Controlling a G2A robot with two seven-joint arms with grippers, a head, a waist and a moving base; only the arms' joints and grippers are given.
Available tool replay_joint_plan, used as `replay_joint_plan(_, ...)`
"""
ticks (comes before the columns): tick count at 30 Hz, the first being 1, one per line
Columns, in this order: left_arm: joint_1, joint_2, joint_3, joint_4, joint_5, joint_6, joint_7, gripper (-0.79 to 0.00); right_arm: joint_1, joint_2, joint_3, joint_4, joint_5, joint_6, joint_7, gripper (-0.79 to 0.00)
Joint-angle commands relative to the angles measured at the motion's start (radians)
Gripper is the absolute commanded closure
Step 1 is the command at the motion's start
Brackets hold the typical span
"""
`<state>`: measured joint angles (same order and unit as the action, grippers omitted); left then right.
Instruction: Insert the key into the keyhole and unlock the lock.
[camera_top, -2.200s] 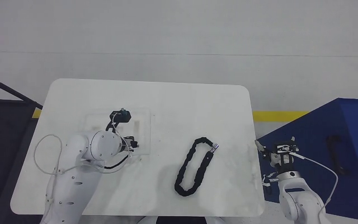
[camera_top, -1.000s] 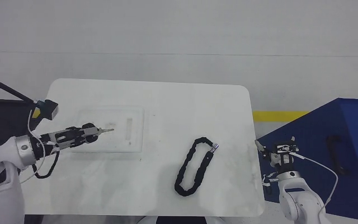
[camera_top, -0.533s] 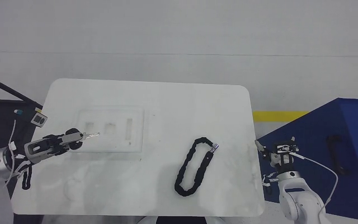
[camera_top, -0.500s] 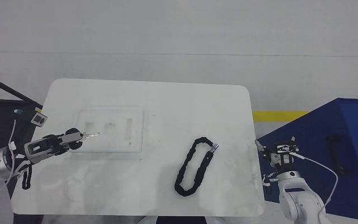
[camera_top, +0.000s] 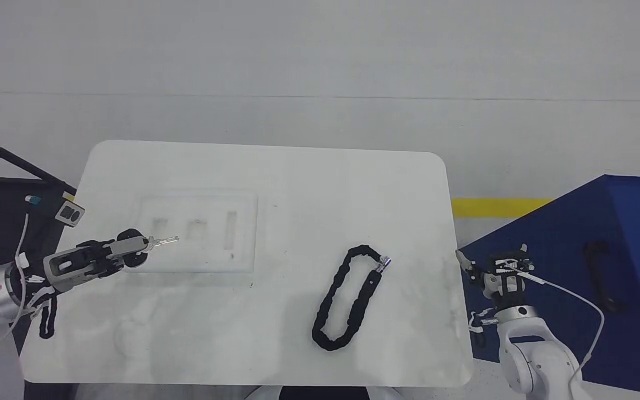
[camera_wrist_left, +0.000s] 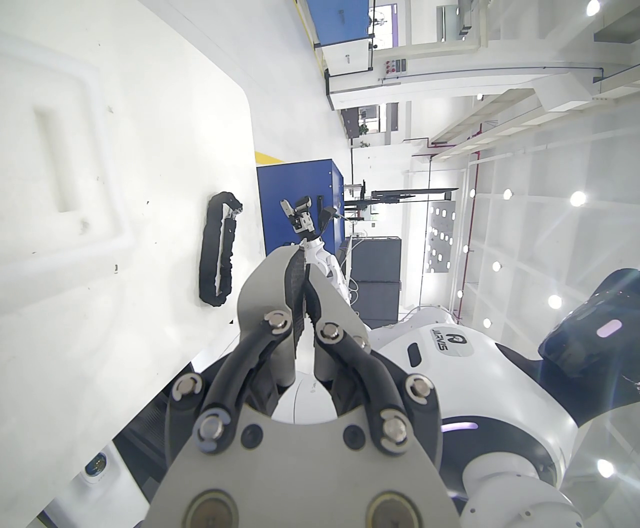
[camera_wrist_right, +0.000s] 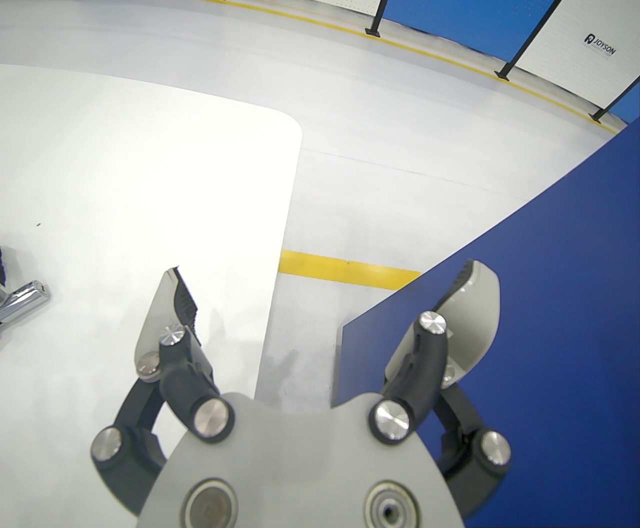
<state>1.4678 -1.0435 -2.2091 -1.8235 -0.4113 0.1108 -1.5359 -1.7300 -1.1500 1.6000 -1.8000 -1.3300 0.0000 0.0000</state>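
1. Currently the left gripper (camera_top: 144, 243) hangs over the left side of the white rounded table (camera_top: 330, 190). Its fingers are pressed together on a small silver key (camera_top: 164, 240).
2. That key's tip pokes out over the left part of a white foam tray (camera_top: 248, 215) with shallow recesses.
3. A black fabric-sleeved chain lock (camera_top: 347, 297) lies in a closed loop on the table's right half, well apart from the key. Its shiny metal cylinder end (camera_top: 384, 263) sits at the loop's far right corner.
4. Just off the table's right edge is the right gripper (camera_top: 497, 267), fingers spread wide and holding nothing, beside a blue panel (camera_top: 570, 235).
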Motion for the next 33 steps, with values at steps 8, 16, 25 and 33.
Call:
replay_joint_plan(8, 0.000, 0.000, 0.000, 0.000, 0.000, 0.000, 0.000, 0.000, -0.024, 0.002, -0.023, -0.074, 0.050, -0.126, 0.082, -0.785)
replay_joint_plan(16, 0.000, 0.000, 0.000, 0.000, 0.000, 0.000, 0.000, 0.000, -0.096, -0.011, -0.182, -0.439, 0.115, -0.008, 0.618, -0.785)
replay_joint_plan(25, 0.000, 0.000, 0.000, 0.000, 0.000, 0.000, 0.000, 0.000, 0.038, -0.023, -0.282, -0.478, 0.268, 0.019, 0.854, -0.785)
replay_joint_plan(33, 0.000, 0.000, 0.000, 0.000, 0.000, 0.000, 0.000, 0.000, 0.084, -0.021, -0.277, -0.411, 0.464, -0.066, 0.960, -0.785)
